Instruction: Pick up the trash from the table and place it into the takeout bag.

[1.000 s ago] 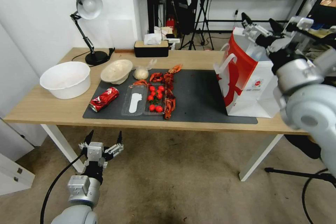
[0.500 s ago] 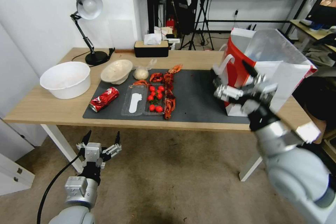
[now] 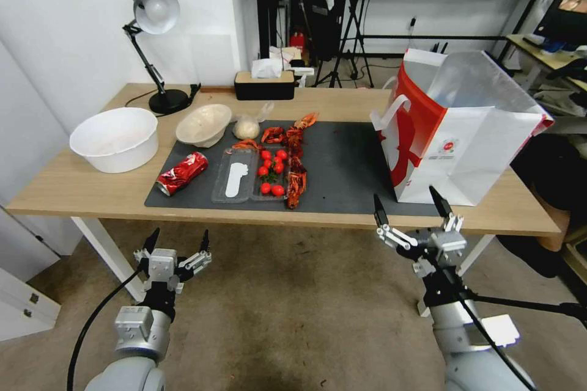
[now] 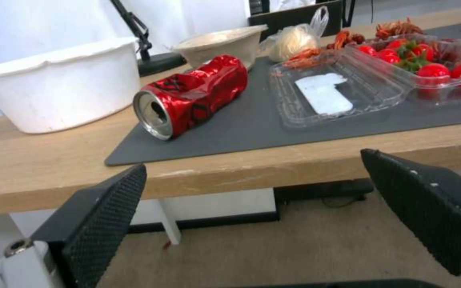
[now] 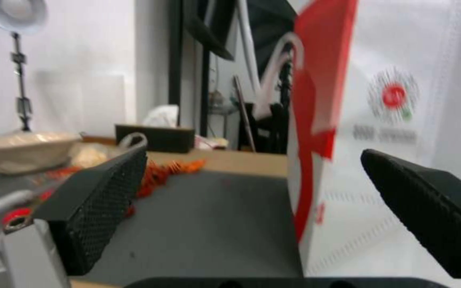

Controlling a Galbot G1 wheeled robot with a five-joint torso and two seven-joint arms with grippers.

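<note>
In the head view, both the left end effector [image 3: 177,243] and the right end effector [image 3: 408,208] are being held open and empty in front of the bench [image 3: 79,186]; trash is lying at nine o'clock of the takeout bag [image 3: 465,153]. In the left wrist view, the crushed red soda can [image 4: 190,100] is lying unpicked on the mat [image 4: 252,132]. In the right wrist view, the takeout bag [image 5: 401,120] is standing just ahead, so much is judged left

The left gripper [image 3: 178,241] hangs below the tabletop's near edge, toward its left end, on an upright silver wrist [image 3: 142,330] with a black cable looping off to one side. Its two black fingers stand spread apart, tips up — nothing between them. The right gripper [image 3: 408,205] sits at the near edge toward the right end, tips above that edge, also pointing upward on its silver wrist [image 3: 460,330]. Its black fingers [image 5: 97,200] are splayed wide — empty — and a cable trails from the forearm.
</note>
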